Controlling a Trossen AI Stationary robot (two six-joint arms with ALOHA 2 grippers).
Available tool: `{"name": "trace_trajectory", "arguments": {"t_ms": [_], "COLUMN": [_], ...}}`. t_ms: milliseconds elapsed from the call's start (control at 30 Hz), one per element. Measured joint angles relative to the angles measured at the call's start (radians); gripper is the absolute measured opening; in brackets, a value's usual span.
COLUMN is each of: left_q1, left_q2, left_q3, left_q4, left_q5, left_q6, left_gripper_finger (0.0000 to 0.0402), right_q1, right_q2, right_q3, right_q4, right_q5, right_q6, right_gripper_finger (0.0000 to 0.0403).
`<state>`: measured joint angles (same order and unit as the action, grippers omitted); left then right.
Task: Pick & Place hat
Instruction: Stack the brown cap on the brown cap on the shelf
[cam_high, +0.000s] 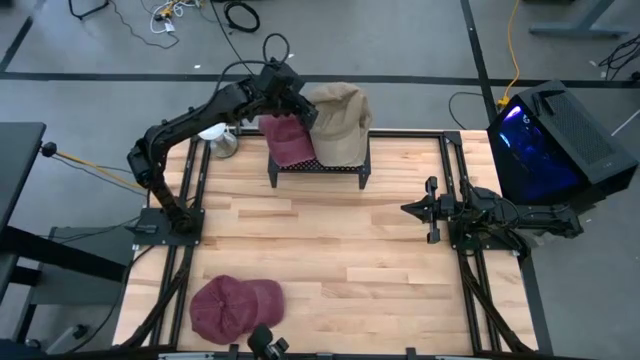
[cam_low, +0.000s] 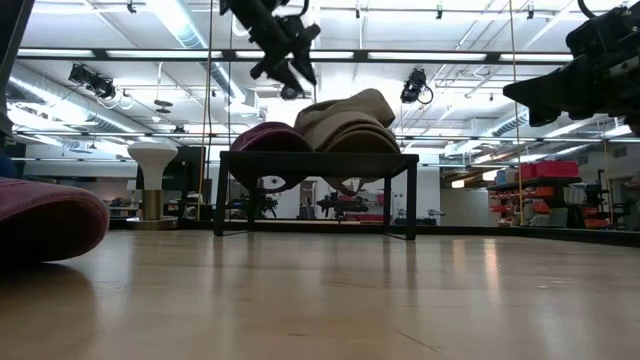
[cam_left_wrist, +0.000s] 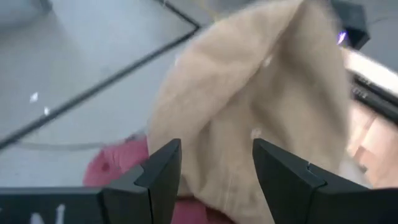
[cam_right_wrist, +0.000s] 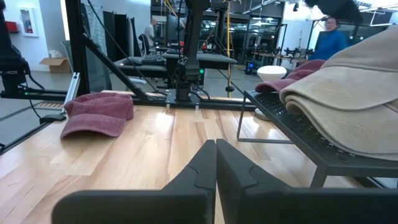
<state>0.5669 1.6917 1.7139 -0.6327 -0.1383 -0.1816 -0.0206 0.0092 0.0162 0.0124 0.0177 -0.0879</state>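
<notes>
- A tan hat (cam_high: 338, 122) is resting on the far right part of a black perforated rack (cam_high: 318, 165), which is standing at the far edge of the wooden table (cam_high: 330, 260); the crown is bulging upward and the hat's long axis is running from the near rack edge toward the far side, overhanging the rack's back.
- A maroon hat (cam_high: 287, 140) is lying on the rack's left part, touching the tan hat and drooping over the left edge.
- The left gripper (cam_high: 298, 103) is hovering above the seam between the two hats, its fingers (cam_left_wrist: 163, 168) standing spread apart with the tan fabric showing between them, not pinching anything.
- A second maroon hat (cam_high: 235, 308) is lying flat at the near left corner of the table, well apart from the rack.
- The right gripper (cam_high: 412, 209) is waiting above the right side of the table, fingers pressed together, pointing toward the centre.
- The middle of the table, between rack, near hat and right arm, is lying bare.
- A white cup-shaped object (cam_high: 216, 135) is standing just beyond the rack's left, at the table's far left corner.
</notes>
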Motion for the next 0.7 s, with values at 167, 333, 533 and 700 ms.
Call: {"name": "trace_trajectory", "arguments": {"t_ms": [167,333,533,700], "left_q1": [-0.050,-0.101,-0.147,-0.176], "left_q2": [0.000,-0.001,0.015,0.070], "left_q3": [0.092,0.155,0.156,0.156], "left_q4": [0.014,0.082,0.070,0.066], "left_q5": [0.003,0.039,0.044,0.037], "left_q6": [0.145,0.253,0.331,0.359], "left_gripper_finger": [0.0204,0.0204,0.0204,0.0204], "right_q1": [0.000,0.000,0.000,0.000], "right_q2": [0.000,0.000,0.000,0.000], "right_q3": [0.000,0.000,0.000,0.000], "right_q4": [0.000,0.000,0.000,0.000], "right_q5": [0.000,0.000,0.000,-0.001], "right_q6": [0.000,0.000,0.000,0.000], "right_gripper_finger": [0.0010,0.0010,0.0010,0.0010]}}
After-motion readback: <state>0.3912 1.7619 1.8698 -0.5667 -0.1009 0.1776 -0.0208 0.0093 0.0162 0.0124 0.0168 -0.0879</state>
